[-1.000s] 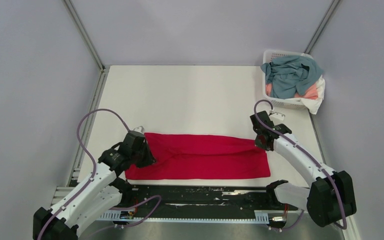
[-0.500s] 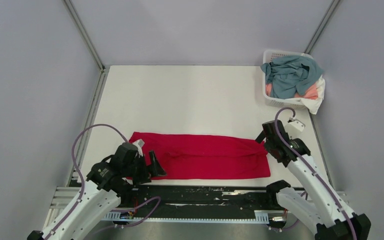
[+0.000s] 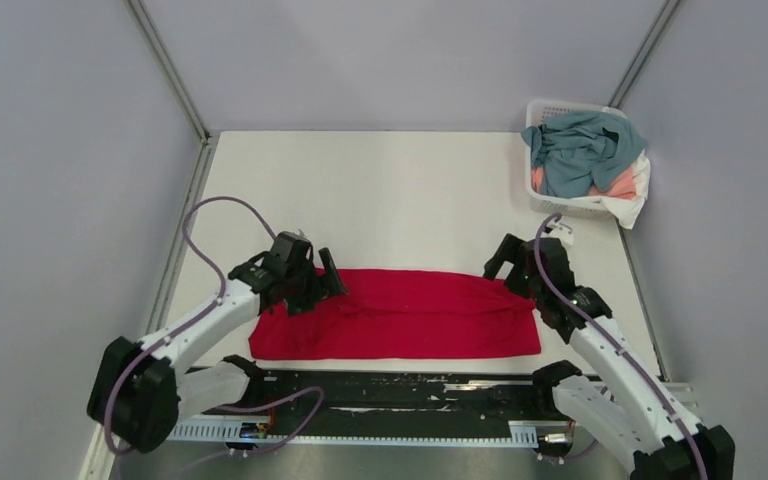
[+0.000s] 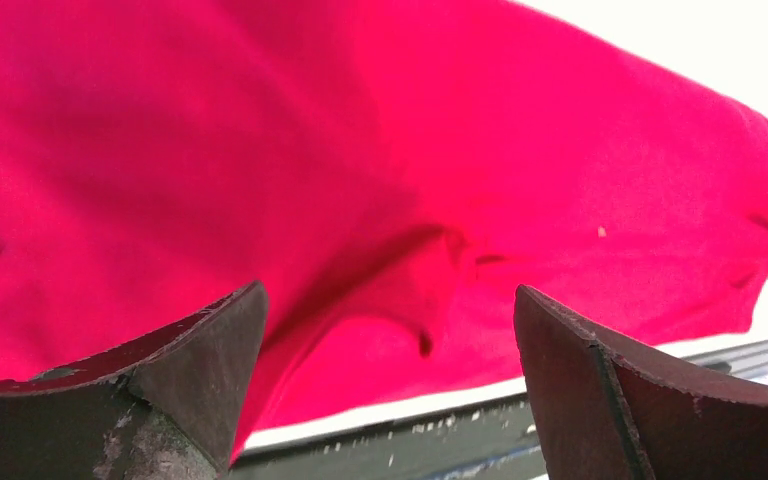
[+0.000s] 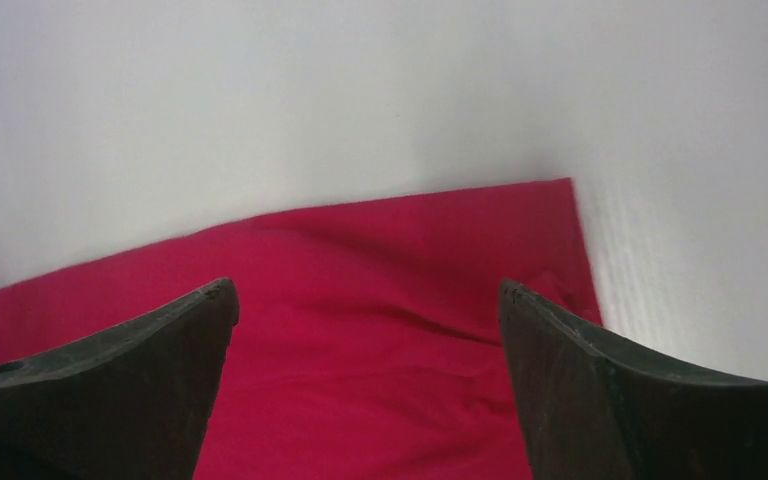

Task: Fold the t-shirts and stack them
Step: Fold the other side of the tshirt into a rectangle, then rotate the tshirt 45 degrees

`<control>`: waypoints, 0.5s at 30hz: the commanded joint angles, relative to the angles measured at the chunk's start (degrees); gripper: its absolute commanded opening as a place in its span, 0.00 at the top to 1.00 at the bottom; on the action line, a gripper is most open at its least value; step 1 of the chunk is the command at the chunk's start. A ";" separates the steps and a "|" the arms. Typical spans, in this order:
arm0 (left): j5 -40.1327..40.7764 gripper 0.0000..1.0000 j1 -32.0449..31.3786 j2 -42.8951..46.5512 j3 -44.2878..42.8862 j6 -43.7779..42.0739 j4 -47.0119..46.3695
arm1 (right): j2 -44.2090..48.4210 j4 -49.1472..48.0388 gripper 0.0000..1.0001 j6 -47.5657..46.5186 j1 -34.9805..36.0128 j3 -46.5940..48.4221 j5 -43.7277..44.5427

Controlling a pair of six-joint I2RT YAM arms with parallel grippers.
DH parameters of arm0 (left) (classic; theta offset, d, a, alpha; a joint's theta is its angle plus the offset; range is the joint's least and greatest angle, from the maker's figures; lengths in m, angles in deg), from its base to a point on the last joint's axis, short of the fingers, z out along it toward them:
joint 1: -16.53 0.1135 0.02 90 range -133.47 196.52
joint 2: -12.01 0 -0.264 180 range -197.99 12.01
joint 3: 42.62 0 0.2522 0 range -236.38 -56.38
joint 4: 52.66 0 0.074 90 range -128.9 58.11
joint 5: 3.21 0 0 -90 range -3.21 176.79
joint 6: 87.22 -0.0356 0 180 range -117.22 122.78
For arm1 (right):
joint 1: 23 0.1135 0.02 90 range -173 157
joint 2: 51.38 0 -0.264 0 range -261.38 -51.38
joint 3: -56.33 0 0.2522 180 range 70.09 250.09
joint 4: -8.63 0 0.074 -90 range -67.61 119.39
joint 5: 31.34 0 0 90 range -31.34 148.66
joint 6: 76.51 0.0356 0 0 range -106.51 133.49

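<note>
One red t-shirt [image 3: 410, 315] lies in a long band along the bench's [image 3: 380, 190] near edge, seemingly ready for a crosswise fold. Left hand [image 3: 322, 284] and right hand [image 3: 501, 268] hover over its ends, fingers apart, holding nothing. Other t-shirts [image 3: 580, 150] fill the lattice basket [image 3: 560, 104].

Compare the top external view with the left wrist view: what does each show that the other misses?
Only top external: the white basket holding the teal-grey shirt, and the right end effector over the red t-shirt. Only left wrist: a pale speck and fine creases in the cloth. Both: the red t-shirt, with the left end effector open over it.
</note>
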 commanded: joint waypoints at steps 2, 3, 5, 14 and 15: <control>-8.53 0.00 1.91 -15.34 -2.18 -2.11 -17.81 | -13.66 -18.10 0.00 -3.49 0.16 -0.26 -19.67; -9.36 0.00 1.90 -18.16 -1.97 -1.99 -18.85 | -17.06 -18.24 0.00 -3.82 0.17 0.85 -20.39; -9.05 0.00 2.33 -21.69 -1.21 -1.78 -20.20 | -23.58 -17.98 0.00 -3.43 0.23 2.96 -20.57; -10.04 0.00 16.10 -39.64 -12.96 -6.35 -24.81 | -34.60 -16.67 0.00 -2.80 0.31 3.30 -18.69; -8.70 0.00 17.01 -44.25 -19.83 -8.04 -24.33 | -34.27 -16.63 0.00 -3.09 0.25 2.77 -18.86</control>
